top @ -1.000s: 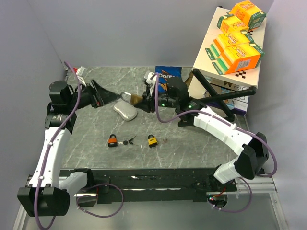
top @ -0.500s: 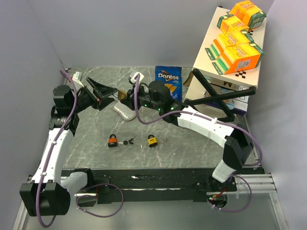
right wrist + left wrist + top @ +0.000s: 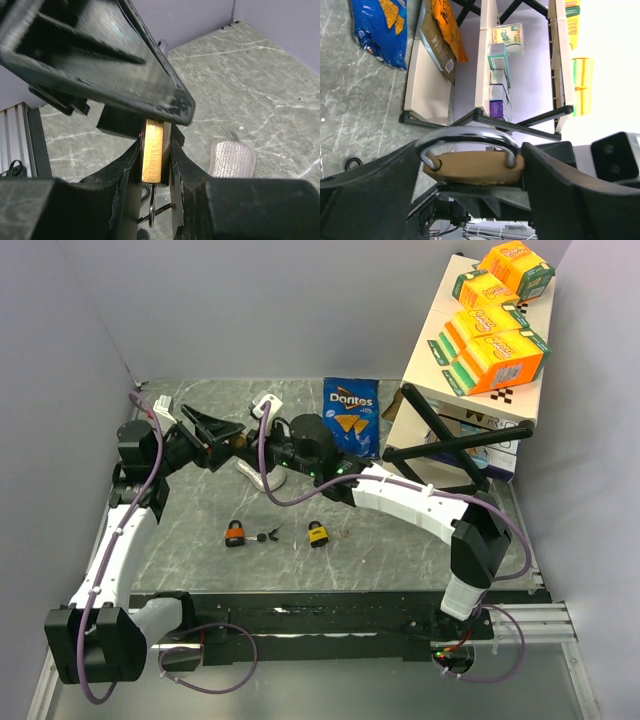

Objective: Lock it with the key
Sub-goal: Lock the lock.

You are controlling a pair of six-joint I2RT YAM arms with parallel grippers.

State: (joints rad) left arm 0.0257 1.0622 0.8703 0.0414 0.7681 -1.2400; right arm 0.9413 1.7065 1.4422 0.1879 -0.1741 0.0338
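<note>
Three plain lilac walls box in my grey, white-veined stone bench (image 3: pixel 400 550). Above its back-left quarter the right gripper (image 3: pixel 152 150) pinches a smooth brass padlock (image 3: pixel 470 167) with a curved steel shackle. My left gripper (image 3: pixel 470 150) stands wide, matte black fingers flanking it; whether they press it I cannot tell. A small orange-banded lock (image 3: pixel 235 533) lies toward the front edge.

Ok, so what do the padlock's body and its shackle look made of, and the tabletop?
Padlock body: probably brass, a dull yellow-gold metal with a soft sheen. Shackle: looks like polished steel or chrome plating, silver with bright highlights. Tabletop: grey with pale veins, like marble or a marble-print laminate; which, I cannot tell.
</note>
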